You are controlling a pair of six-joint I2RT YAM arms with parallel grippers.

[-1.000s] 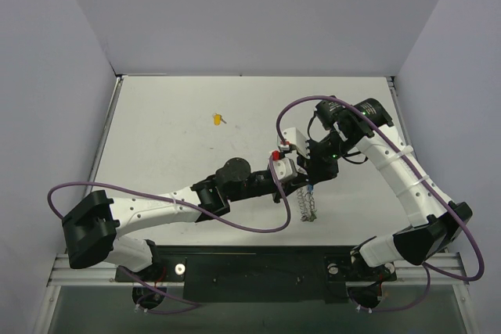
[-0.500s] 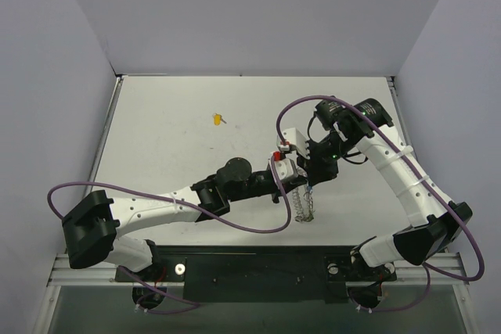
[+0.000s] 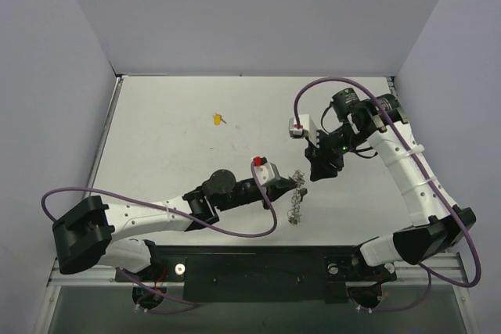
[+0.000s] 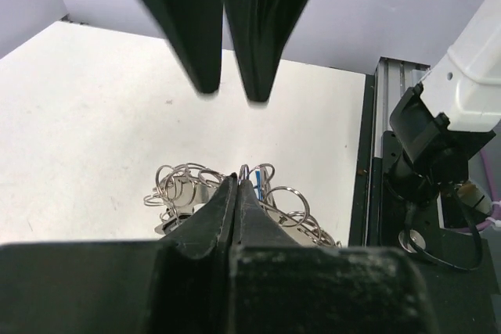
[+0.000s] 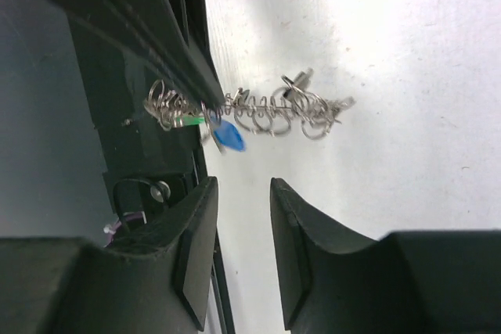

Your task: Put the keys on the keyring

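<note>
Pinching the keyring (image 3: 295, 205), left gripper (image 4: 237, 184) faces right gripper (image 5: 244, 193) (parted); yellow key (image 3: 217, 120) far off.

white table (image 3: 156, 154) w/ lavender walls (image 3: 235, 13)

At the bottom centre the left gripper (image 4: 237, 181) has its dark fingers pressed together in the keyring (image 4: 182, 184), whose silvery loops spread to either side against the white table (image 4: 94, 115), a sliver of the blue key (image 4: 255, 195) just right of the fingertips, while the right gripper (image 4: 231, 93) hangs from the upper edge, fingers parted.
</note>
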